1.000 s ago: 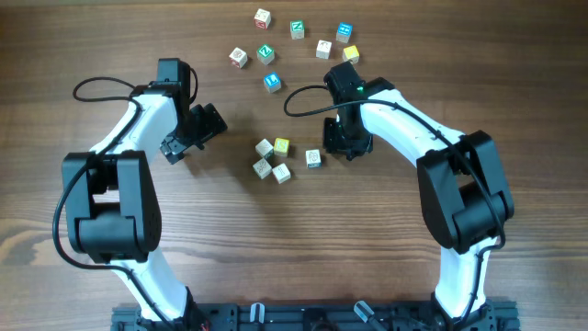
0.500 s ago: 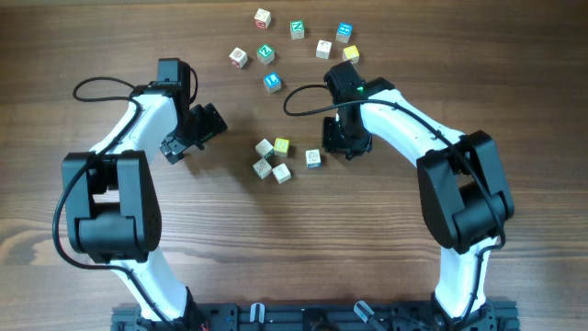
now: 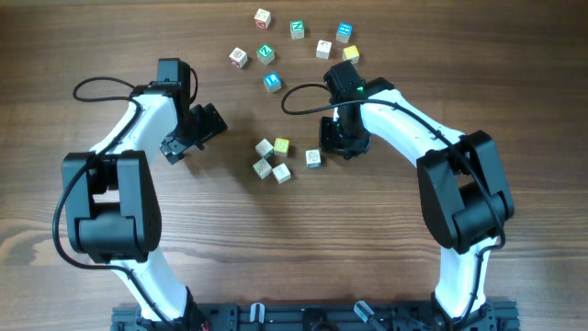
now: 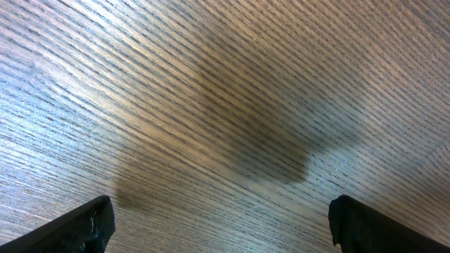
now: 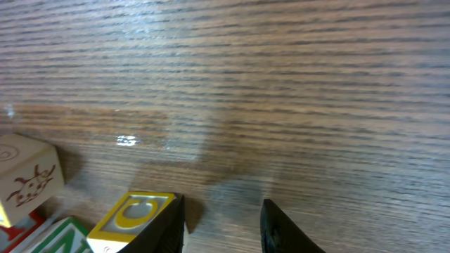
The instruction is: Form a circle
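Note:
Several small letter cubes lie in a loose ring at the table's middle: a yellow cube (image 3: 281, 146), white cubes (image 3: 265, 147) (image 3: 281, 173), a cream cube (image 3: 262, 167), and a white cube (image 3: 313, 158) a little apart on the right. My right gripper (image 3: 334, 140) hovers just right of that cube. In the right wrist view the gripper (image 5: 221, 214) is open with bare wood between its fingers, and a yellow-framed C cube (image 5: 133, 214) rests against the outside of the left finger (image 5: 172, 225). My left gripper (image 3: 186, 136) stands wide open over bare wood (image 4: 218, 218).
More cubes are scattered at the back: teal (image 3: 265, 53), blue (image 3: 272, 82), green (image 3: 297, 29), blue (image 3: 344, 32), yellow (image 3: 350, 55) and white ones (image 3: 238, 57). A ladybug cube (image 5: 24, 172) and a green-lettered cube (image 5: 63, 235) show left of the right fingers.
My right gripper has edged slightly left toward the cube cluster. The cubes and the left arm have not moved.

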